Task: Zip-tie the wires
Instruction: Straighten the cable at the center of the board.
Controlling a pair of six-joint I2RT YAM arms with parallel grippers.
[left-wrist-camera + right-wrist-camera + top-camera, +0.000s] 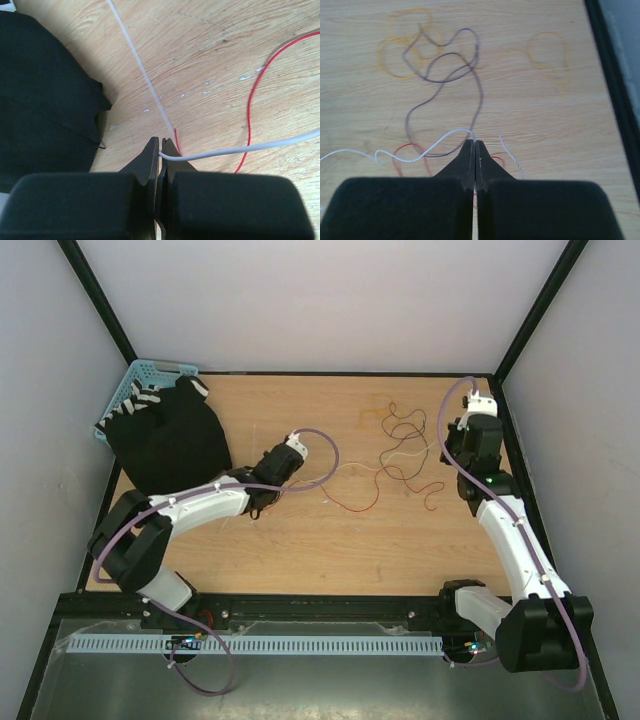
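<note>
Wires (235,150) — white strand pinched in left end effector (161,143).

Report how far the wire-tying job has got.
Done: nothing is bundled; the wires lie in loose loops. In hand: the left gripper has its jaws shut on the end of a white wire; the right gripper has its jaws shut at a white strand, grip unclear. Left: gather the strands, loop the zip tie, lying straight and unused, around them, and pull it tight.

Thin red, brown, orange and whitish wires (400,450) sprawled in loose loops, pale narrow zip tie (142,75) lying straight, seemingly flat, its end by a red strand
</note>
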